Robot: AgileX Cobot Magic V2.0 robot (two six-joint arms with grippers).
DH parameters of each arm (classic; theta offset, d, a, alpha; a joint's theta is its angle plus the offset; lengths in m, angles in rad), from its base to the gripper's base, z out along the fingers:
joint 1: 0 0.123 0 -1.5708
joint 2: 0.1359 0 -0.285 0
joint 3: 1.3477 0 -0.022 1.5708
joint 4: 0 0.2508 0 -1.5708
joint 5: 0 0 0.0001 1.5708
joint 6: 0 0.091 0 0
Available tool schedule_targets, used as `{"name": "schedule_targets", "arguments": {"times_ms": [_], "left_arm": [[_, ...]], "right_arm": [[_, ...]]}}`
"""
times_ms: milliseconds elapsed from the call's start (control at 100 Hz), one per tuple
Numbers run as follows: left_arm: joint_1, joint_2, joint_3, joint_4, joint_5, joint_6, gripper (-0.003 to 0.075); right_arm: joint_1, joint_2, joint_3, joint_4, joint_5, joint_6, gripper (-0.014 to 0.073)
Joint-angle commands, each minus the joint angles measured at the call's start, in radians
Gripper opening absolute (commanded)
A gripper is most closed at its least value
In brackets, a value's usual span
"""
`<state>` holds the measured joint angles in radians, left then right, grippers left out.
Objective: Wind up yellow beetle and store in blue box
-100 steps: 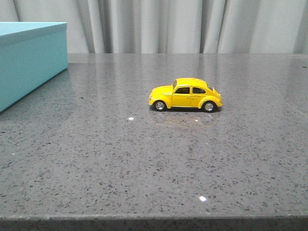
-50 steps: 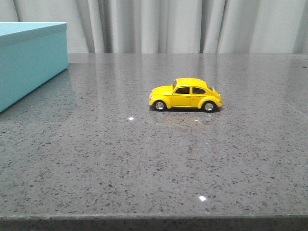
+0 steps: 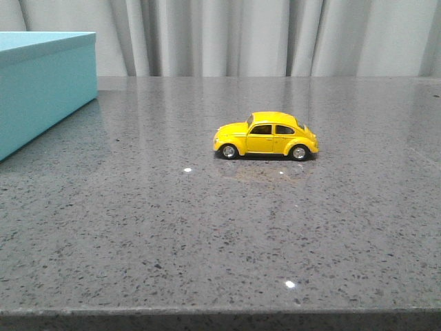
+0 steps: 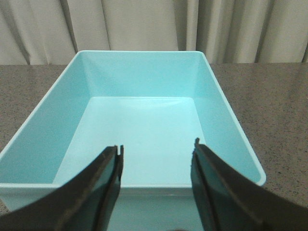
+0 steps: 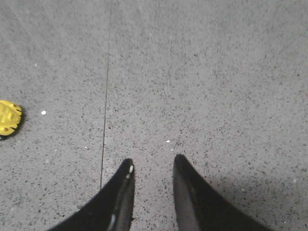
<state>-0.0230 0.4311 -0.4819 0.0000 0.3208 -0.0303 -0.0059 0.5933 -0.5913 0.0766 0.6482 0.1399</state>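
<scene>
2 hands are waiting with nothing between their fingers. The left hand (image 4: 156, 163) is hanging wide apart over the near wall of the large light turquoise-blue rectangular box (image 4: 231, 130), whose smooth matte interior is lying bare of any load. The right hand (image 5: 153, 171) is hovering above bare speckled grey stone worktop (image 5: 216, 86), its dark fingers parted narrowly, gripping nothing.

Across the last second nothing is changing in the front view: the small glossy yellow toy Beetle car (image 3: 266, 136) is sitting in the same spot on its 4 wheels, side-on, nose toward the box, and no arm is entering that view. That is suggesting the task is only starting; the winding is not yet done and the car is not yet in the box.

In the right wrist view only 1 rounded end of the car (image 5: 9, 117) is showing at the frame's margin, well apart from the fingers, so the right hand is probably needing a sideways approach first.

Room is looking generous. The car is standing alone in the middle of the worktop (image 3: 207, 234), far from the front edge, with open stone all round for a pull-back stroke. The box (image 3: 41, 89) is sitting at the far left, well apart from the car, its top open. Pale curtains (image 3: 227, 34) are closing off the back edge.
</scene>
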Motion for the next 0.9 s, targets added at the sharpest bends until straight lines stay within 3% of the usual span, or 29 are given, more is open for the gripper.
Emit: {"name": "schedule_targets", "arguments": {"times_ms": [0, 100, 230, 490, 890], "left_arm": [[-0.006, 0.012, -0.038, -0.012, -0.095, -0.006, 0.0337], [-0.006, 0.012, -0.038, -0.012, -0.102, -0.006, 0.0337], [-0.006, 0.012, -0.038, -0.012, -0.108, -0.006, 0.0337], [-0.006, 0.012, -0.038, -0.012, -0.109, -0.006, 0.0337], [-0.006, 0.012, -0.038, -0.012, -0.116, -0.006, 0.0337]], "right_arm": [[0.0, 0.035, -0.037, 0.009, -0.089, -0.002, 0.023], [0.0, 0.058, -0.047, 0.024, -0.119, -0.002, 0.023], [0.0, 0.128, -0.118, 0.023, -0.019, -0.006, 0.0235], [0.018, 0.29, -0.276, 0.025, 0.1, -0.022, 0.0426], [0.237, 0.583, -0.562, 0.023, 0.266, 0.06, 0.0427]]}}
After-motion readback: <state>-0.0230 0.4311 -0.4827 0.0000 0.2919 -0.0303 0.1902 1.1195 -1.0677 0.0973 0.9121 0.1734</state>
